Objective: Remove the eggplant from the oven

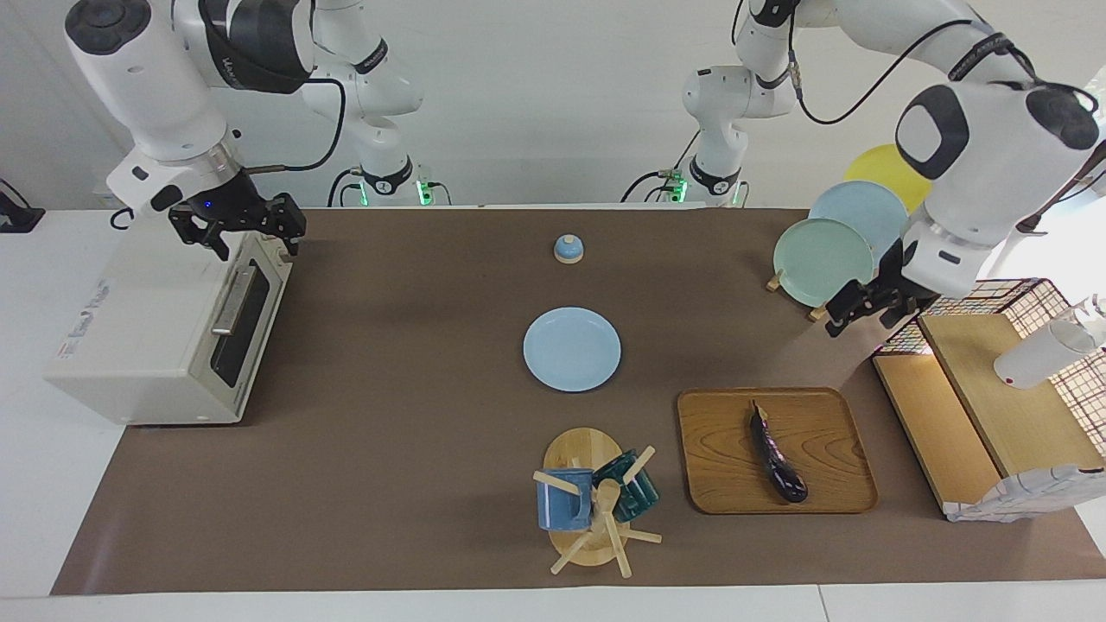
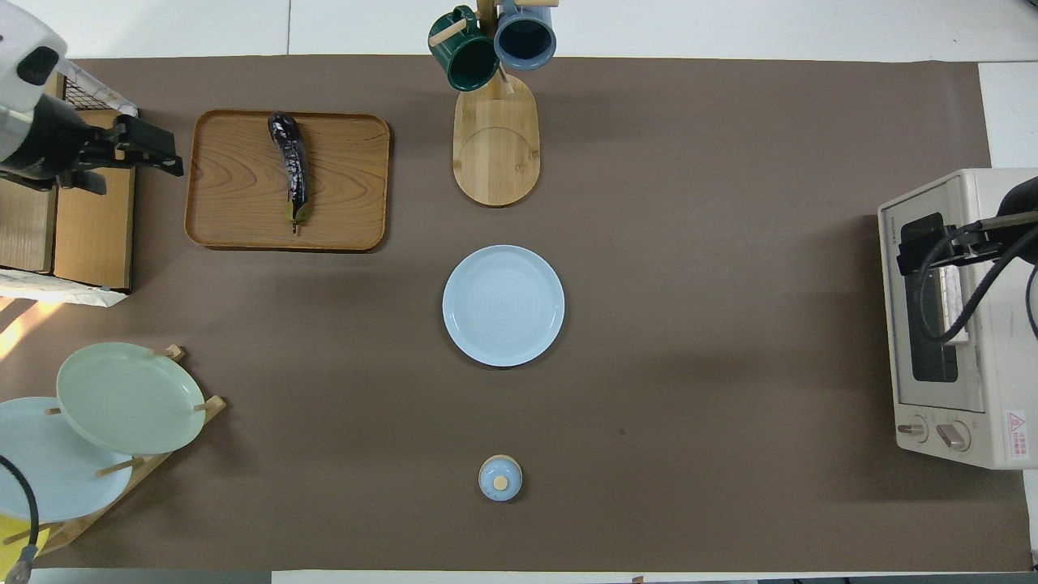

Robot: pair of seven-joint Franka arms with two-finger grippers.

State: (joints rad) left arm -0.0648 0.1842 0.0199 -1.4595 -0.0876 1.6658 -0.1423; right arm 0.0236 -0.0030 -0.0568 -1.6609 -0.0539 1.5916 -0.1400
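The eggplant (image 1: 778,458) (image 2: 290,166) lies on a wooden tray (image 1: 717,458) (image 2: 235,178) toward the left arm's end of the table, stem end pointing toward the robots. The cream-white oven (image 1: 138,337) (image 2: 1005,365) stands at the right arm's end, its door shut and its bar handle (image 1: 233,298) up. My right gripper (image 1: 238,229) (image 2: 920,243) is open and empty over the oven's top front edge. My left gripper (image 1: 851,307) (image 2: 154,150) is open and empty, in the air above the edge of the wooden shelf next to the tray.
A light blue plate (image 1: 572,348) lies mid-table. A mug tree (image 1: 587,501) with two mugs stands beside the tray. A small blue lidded dish (image 1: 568,249) sits nearer to the robots. A plate rack (image 1: 821,259) and a wooden shelf (image 1: 976,406) stand at the left arm's end.
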